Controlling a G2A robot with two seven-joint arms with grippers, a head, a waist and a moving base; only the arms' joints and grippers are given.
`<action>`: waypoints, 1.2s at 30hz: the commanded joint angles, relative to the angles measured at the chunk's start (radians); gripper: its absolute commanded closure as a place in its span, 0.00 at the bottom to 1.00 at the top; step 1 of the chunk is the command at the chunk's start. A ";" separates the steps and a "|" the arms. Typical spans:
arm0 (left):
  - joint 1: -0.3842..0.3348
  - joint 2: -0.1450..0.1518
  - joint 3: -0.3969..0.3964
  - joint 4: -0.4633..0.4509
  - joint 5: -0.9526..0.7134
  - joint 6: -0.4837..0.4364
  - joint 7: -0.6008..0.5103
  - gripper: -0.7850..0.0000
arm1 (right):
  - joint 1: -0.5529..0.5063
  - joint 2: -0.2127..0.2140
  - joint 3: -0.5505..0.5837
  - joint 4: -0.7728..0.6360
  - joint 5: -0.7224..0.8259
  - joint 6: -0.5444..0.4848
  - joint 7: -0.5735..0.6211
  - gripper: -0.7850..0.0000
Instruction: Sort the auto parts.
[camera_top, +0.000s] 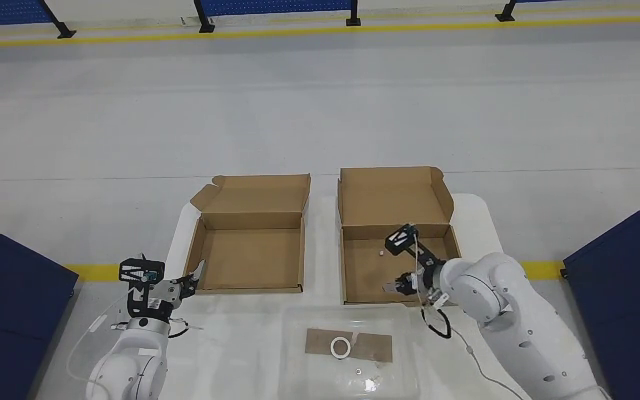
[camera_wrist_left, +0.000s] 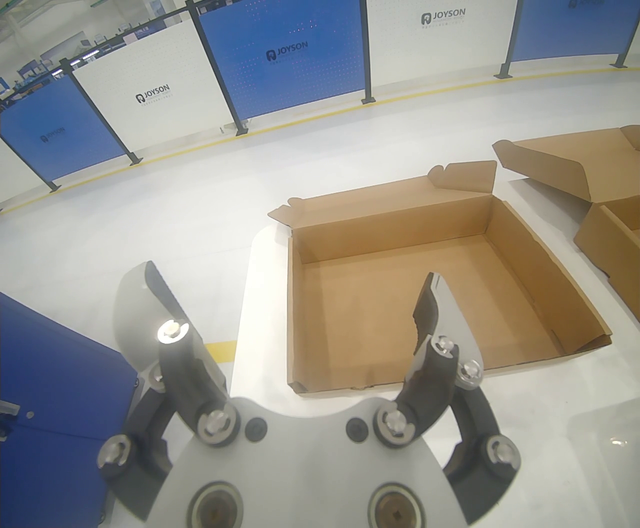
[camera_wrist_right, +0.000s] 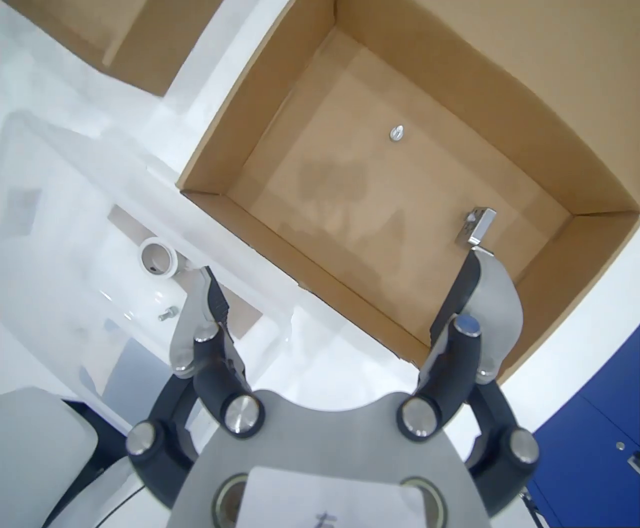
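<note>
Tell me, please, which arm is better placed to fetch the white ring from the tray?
Probably right: the right tool, open, hangs over the right box's near edge, close to the ring; the left tool sits farther off.

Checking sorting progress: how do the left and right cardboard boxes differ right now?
The left box is empty; the right box holds a small round metal part and a bent metal bracket. The right gripper hangs over the right box's near edge, the left gripper outside the left box's near corner. Both boxes are open brown cardboard, side by side.
</note>
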 joint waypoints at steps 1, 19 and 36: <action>0.000 0.000 0.000 0.000 0.000 0.000 0.000 0.00 | 0.000 0.000 0.000 0.000 0.000 -0.002 0.001 0.00; 0.000 0.000 0.000 0.000 0.000 0.000 0.000 0.00 | 0.102 0.043 -0.157 -0.130 0.185 -0.359 0.145 0.00; 0.000 0.000 0.000 0.000 0.000 0.000 0.000 0.00 | 0.269 0.104 -0.460 -0.171 0.221 -0.348 0.156 0.00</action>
